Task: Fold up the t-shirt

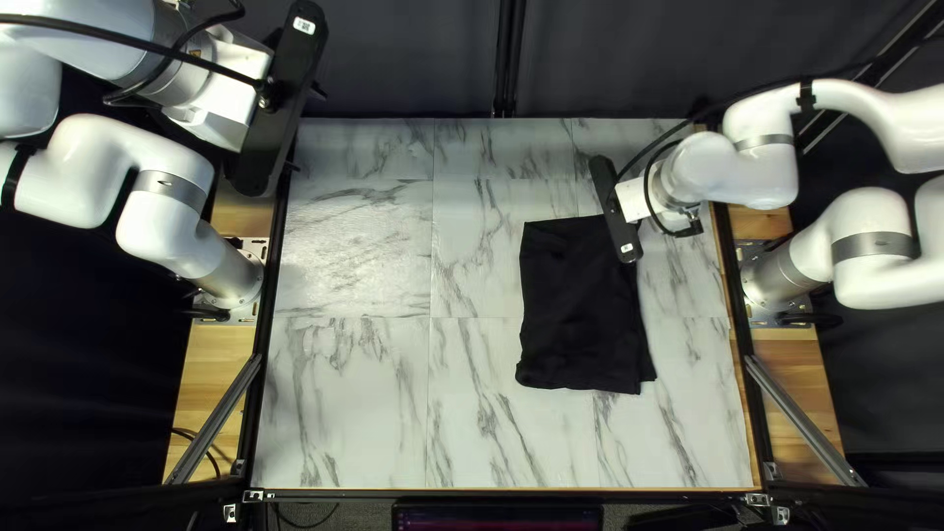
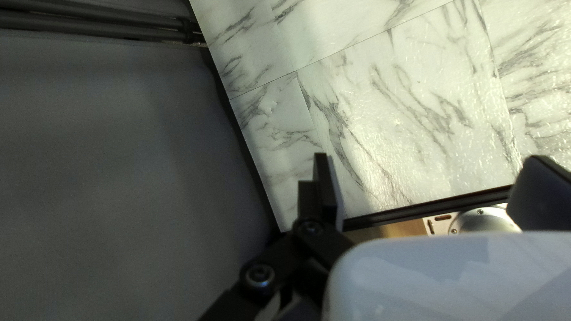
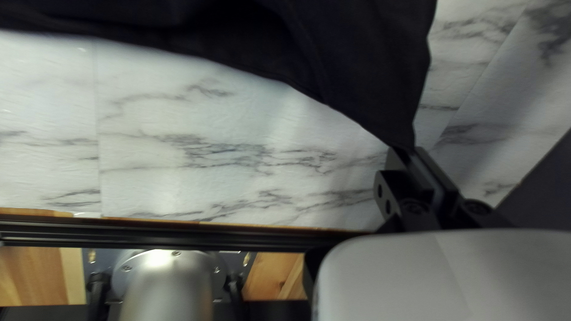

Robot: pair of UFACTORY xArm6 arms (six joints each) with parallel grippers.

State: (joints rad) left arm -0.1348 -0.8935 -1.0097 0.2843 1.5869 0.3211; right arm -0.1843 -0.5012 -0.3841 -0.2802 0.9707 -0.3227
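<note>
Where right jaws (image 1: 632, 201) pinch, black t-shirt (image 1: 580, 305) (corner)

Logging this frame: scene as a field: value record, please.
item: black t-shirt, roughly rectangular
surface: marble-patterned tabletop
item place: right of centre, top left view
right gripper: fingers shut on t-shirt, at its far-right corner
left gripper: fingers open, holding nothing, raised near table's far-left corner

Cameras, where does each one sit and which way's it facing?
Top left: over the table's near edge, slanting down; left arm and right arm show.
Left wrist: on left arm, facing a table corner; open left claw shows.
Right wrist: on right arm, facing the shirt that right claw pinches.
Top left and right wrist share the shirt.
</note>
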